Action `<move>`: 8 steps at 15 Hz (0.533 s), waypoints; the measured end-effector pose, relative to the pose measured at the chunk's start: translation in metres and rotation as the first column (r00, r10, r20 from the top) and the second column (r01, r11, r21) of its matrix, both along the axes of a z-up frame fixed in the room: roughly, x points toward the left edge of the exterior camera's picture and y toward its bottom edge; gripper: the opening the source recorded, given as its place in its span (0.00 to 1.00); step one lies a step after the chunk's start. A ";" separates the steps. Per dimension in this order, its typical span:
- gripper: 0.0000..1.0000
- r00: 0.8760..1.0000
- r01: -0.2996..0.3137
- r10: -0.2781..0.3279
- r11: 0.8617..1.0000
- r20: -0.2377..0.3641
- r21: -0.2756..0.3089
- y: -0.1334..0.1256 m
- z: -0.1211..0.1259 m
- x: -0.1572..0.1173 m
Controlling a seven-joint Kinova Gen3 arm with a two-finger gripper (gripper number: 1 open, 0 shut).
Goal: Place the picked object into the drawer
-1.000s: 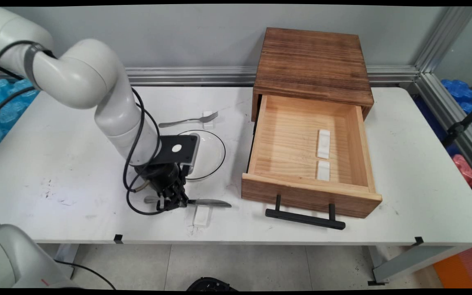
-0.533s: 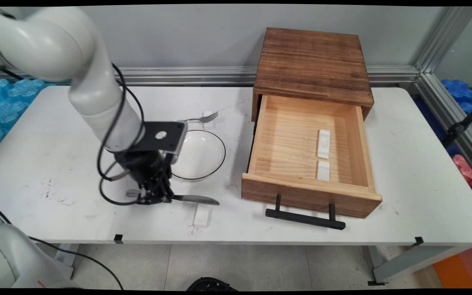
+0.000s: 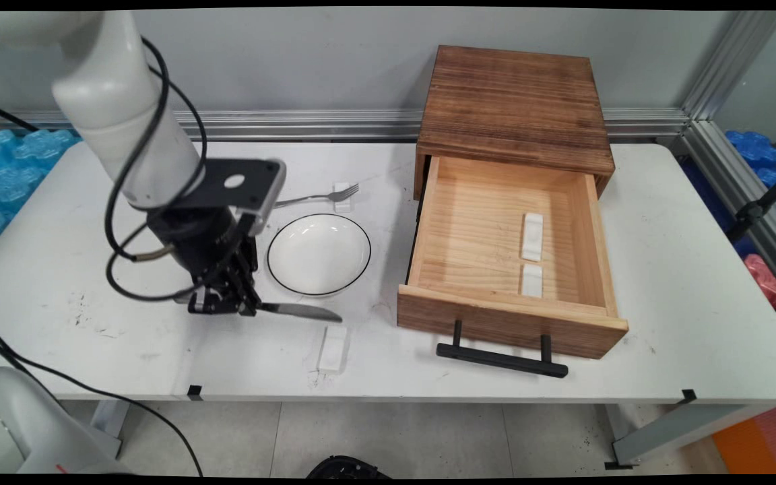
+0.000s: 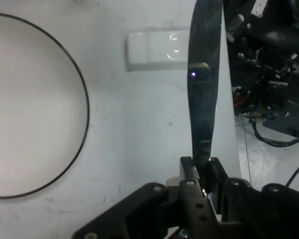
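Black two-finger pincer [image 3: 230, 304] is clamped on the handle of the steel table knife [image 3: 297, 311], blade sticking out level toward the right. Over the last second it has carried the knife up and leftward off the small white ceramic rest [image 3: 333, 349], which now sits bare near the white worktop's [image 3: 58, 269] front edge (knife clear of the surface, judging by the hand view). Just right: white round plate with black rim [image 3: 318, 254], steel fork [image 3: 317, 197] behind it, then the open wooden drawer box [image 3: 509, 269].
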State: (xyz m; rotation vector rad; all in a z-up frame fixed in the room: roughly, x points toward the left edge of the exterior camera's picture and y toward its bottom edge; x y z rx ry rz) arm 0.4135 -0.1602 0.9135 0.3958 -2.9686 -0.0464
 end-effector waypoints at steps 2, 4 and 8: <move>0.00 1.000 -0.003 0.003 1.000 0.000 -0.001 -0.001 0.014 -0.003; 0.00 1.000 -0.007 0.007 1.000 -0.004 -0.005 -0.004 0.032 -0.008; 0.00 1.000 -0.020 0.019 0.999 -0.023 -0.029 -0.015 0.059 -0.020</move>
